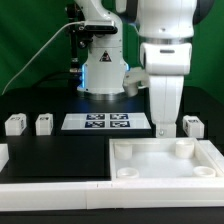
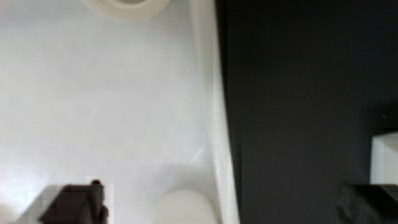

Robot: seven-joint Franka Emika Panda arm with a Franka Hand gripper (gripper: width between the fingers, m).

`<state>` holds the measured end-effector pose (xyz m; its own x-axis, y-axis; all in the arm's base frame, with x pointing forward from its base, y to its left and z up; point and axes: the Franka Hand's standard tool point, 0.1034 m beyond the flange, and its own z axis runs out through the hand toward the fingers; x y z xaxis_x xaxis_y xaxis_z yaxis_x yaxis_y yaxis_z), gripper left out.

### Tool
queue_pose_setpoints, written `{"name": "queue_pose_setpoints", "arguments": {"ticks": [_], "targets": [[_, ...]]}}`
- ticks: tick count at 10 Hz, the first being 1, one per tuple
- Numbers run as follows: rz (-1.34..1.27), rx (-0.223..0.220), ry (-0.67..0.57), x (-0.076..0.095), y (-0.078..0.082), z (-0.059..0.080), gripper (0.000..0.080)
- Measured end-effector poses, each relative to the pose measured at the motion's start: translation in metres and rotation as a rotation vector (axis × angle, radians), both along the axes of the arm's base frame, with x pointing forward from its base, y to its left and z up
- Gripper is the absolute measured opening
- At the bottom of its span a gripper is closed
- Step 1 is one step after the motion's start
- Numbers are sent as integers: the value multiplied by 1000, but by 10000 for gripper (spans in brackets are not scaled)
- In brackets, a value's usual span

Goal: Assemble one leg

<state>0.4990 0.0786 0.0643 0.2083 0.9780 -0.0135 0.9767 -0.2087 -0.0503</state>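
- Three legs are visible from where I stand. The nearest leg [image 1: 193, 125] sits on the black table [image 1: 60, 150] just beside the gripper [image 1: 165, 127], off to one side of it. The second leg [image 1: 43, 123] and third leg [image 1: 14, 124] lie well apart from the hand, beyond the marker board [image 1: 105, 122].
- Hand state: the fingers [image 2: 71, 203] are spread wide and hold nothing. In the wrist view, the raised rim of the tray-like piece [image 2: 210, 120] runs through the gap between them.
- Step in hand, as I judge it: approach to pick up the nearest leg. The hand is not yet centred. The wrist view catches only a white corner outside one fingertip, probably a fourth leg hidden behind the gripper.
- Procedure: move the hand sideways, away from the rim, until the block lies midway between the fingers. Only then descend, at full spread.
- Close squarely on two opposite flat faces, so the block does not twist.
- Caution: descending from the present position would likely land a finger on the rim or on the block's top.
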Motion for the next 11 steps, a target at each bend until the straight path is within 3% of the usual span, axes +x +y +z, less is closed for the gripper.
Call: {"name": "queue_pose_setpoints", "arguments": {"ticks": [1,5,9,11], "targets": [[-39,-5,-10,-4,2,7,648],[-141,-5,-11,-7,2,7,648],[-614,-16,2,-13,3,3,648],[-907,-25,14,-20,15,0,648]]}}
